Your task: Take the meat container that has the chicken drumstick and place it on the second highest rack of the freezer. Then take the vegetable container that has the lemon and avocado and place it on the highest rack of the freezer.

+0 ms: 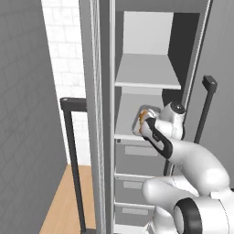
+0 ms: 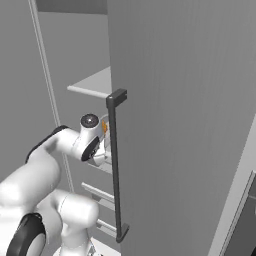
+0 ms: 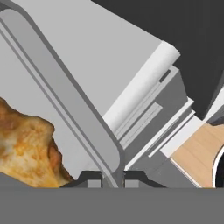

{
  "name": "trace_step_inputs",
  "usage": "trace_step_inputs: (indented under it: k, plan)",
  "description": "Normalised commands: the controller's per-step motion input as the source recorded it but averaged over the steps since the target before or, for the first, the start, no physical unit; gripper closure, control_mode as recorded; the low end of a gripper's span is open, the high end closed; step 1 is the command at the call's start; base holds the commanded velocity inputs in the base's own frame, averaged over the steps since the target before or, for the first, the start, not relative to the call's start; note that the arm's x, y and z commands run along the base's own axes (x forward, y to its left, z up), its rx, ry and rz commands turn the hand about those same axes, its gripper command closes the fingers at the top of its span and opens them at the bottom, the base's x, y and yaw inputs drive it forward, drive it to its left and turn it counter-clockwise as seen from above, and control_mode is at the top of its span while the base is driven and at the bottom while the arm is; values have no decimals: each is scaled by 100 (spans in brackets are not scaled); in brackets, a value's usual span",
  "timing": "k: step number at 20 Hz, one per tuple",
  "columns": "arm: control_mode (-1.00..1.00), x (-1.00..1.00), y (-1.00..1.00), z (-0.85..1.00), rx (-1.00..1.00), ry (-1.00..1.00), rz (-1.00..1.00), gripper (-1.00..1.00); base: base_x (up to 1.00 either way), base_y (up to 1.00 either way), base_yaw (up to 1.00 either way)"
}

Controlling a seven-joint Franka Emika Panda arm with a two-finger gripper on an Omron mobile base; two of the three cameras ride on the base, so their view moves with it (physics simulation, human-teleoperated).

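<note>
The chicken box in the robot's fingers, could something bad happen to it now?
Maybe. The fingers pinch just the thin rim of the meat container, so it could tilt or slip, and the chicken drumstick might tumble out. The container hangs at the front edge of the lower flat shelf in the freezer; let go too early and it may fall. The closed door's dark handle is close beside the arm, so a bump looks possible.
</note>
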Motion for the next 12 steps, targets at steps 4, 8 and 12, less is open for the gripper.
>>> trace_step_inputs:
  k: [4,8,12]
  plan:
    - [-100,26,0,-30,-5,-3,0,100,0,0,0]
    - [-100,35,0,-14,-1,-1,0,100,0,0,0]
    - [-100,30,0,-2,0,0,-1,100,0,0,0]
